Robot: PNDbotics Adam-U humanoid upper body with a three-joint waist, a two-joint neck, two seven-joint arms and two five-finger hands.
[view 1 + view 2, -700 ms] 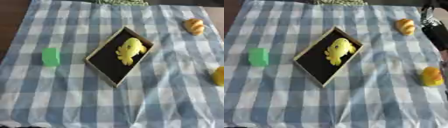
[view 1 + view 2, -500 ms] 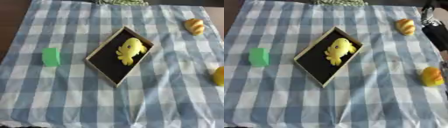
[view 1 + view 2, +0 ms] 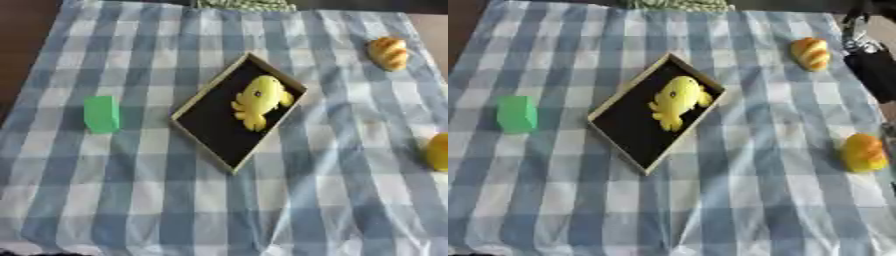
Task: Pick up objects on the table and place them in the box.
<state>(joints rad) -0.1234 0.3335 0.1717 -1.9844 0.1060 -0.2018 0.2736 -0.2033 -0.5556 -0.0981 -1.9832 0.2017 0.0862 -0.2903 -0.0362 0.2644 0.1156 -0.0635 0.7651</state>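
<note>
Of my right robot hand (image 3: 875, 70) I see only a black shape with a silver piece on top, at the right edge of the right eye view. I cannot tell if it is open or closed. It holds nothing that I can see.

Just beside it, toward the far right corner, lies a small orange-yellow bread roll with stripes (image 3: 810, 53). Nearer to me on the same side lies a second yellow-orange rounded object (image 3: 863, 152), well apart from the first.

In the middle stands the shallow rectangular box with a light wooden rim and a black floor (image 3: 217, 131), turned diagonally. In its far half lies a yellow soft toy animal (image 3: 260, 97); the near half of the floor is bare.

On the left, apart from the box, stands a green block (image 3: 101, 114).

All of this rests on a blue and white checked cloth (image 3: 131, 200) that covers the brown table (image 3: 26, 30).
</note>
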